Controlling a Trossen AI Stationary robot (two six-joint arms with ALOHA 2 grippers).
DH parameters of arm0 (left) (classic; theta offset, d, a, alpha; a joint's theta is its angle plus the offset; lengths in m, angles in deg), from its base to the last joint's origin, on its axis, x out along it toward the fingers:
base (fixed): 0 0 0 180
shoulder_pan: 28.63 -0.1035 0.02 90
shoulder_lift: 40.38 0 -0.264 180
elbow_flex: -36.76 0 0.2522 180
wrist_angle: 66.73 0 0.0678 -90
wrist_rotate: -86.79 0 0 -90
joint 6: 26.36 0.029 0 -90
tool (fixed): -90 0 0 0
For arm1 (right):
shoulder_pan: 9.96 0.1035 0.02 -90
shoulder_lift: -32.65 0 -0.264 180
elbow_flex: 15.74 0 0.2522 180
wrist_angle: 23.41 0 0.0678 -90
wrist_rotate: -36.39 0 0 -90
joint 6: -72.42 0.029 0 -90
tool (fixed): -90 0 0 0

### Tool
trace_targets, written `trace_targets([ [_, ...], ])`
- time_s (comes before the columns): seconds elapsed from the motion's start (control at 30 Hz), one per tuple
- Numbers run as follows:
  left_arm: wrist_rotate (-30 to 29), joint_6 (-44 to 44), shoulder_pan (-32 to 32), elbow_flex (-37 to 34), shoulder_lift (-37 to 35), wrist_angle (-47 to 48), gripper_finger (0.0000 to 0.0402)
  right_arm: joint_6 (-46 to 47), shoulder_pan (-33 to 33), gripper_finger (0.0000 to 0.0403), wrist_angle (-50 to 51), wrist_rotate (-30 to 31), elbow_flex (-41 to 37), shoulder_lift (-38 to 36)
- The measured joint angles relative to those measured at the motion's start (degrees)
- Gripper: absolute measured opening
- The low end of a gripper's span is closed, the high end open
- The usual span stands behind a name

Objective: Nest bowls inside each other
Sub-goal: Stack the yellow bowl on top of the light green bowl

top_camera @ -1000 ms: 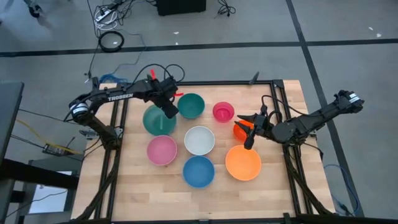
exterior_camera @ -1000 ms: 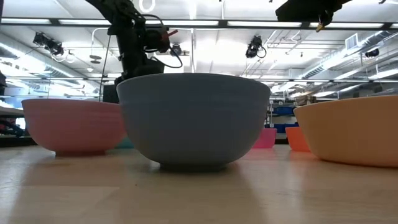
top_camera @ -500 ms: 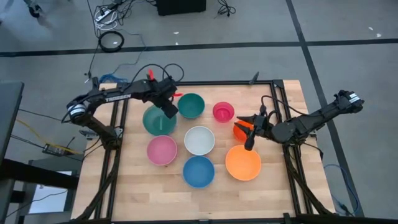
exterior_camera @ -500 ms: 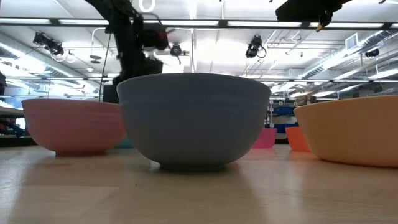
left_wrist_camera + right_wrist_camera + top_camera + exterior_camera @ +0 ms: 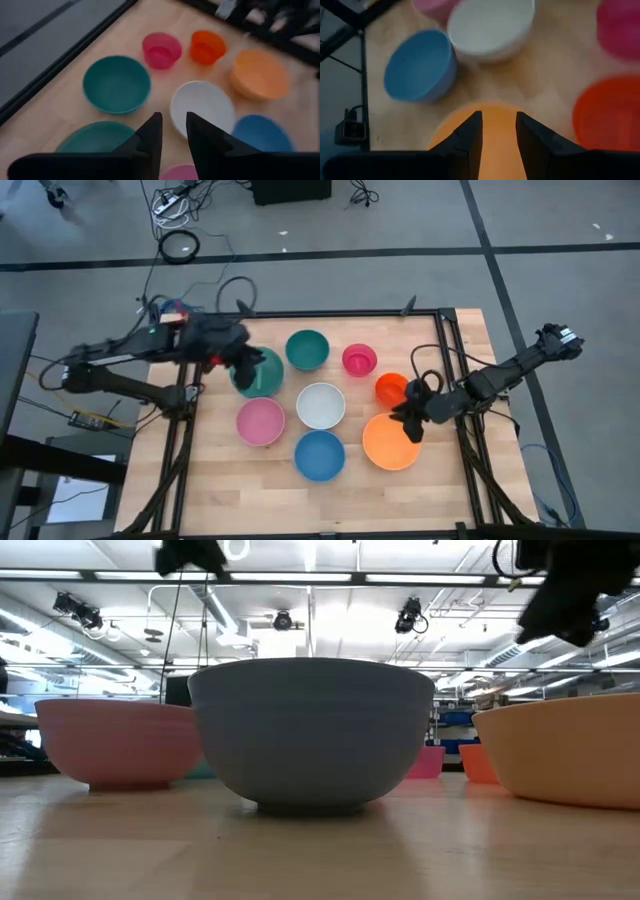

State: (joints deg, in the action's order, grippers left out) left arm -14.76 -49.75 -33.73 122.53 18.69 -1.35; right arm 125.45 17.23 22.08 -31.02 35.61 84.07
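Observation:
Eight bowls stand on their bases on the wooden table: dark green (image 5: 262,373), teal (image 5: 307,350), magenta (image 5: 359,359), red-orange (image 5: 390,387), white (image 5: 320,405), pink (image 5: 260,421), blue (image 5: 320,455) and orange (image 5: 389,444). My left gripper (image 5: 173,136) hangs open, high over the dark green bowl's left part (image 5: 243,366), with nothing between its fingers. My right gripper (image 5: 497,127) (image 5: 562,592) is open and slants down above the orange bowl's far rim (image 5: 411,421). In the low view it hangs well clear of that bowl.
Black frame rails run along the table's left (image 5: 183,430) and right (image 5: 462,450) sides. Bare wood lies along the near edge (image 5: 250,500). The bowls stand close together in the table's middle, with narrow gaps between them.
My left gripper has drawn back toward the table's left edge and risen, leaving the gap between the dark green and teal bowls. My right gripper has rolled, tipped downward and sunk a little toward the orange bowl. No bowl has moved.

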Motion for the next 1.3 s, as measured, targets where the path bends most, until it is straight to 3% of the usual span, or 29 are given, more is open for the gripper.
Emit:
trace_targets([
  [0.23,-8.8,-8.1,11.0,0.0,-3.4,4.2,0.0097,13.3,2.8,0.0103,14.3,-3.8,0.0,0.0],
  [0.47,-12.7,-10.0,15.4,0.0,-1.1,5.7,0.0097,22.2,5.1,0.0103,22.6,-8.8,0.0,0.0],
  [0.67,-13.7,-10.3,16.0,0.0,1.2,5.8,0.0097,24.9,5.9,0.0103,20.6,-12.2,0.0,1.3],
  [0.83,-15.3,-10.3,16.5,-0.1,1.2,5.7,0.0097,25.4,6.3,0.0103,20.4,-15.4,0.0,6.9],
  [1.3,-16.3,-10.6,16.5,-0.1,0.5,7.1,0.0097,24.4,6.5,0.0102,16.9,-14.2,0.0,14.7],
])
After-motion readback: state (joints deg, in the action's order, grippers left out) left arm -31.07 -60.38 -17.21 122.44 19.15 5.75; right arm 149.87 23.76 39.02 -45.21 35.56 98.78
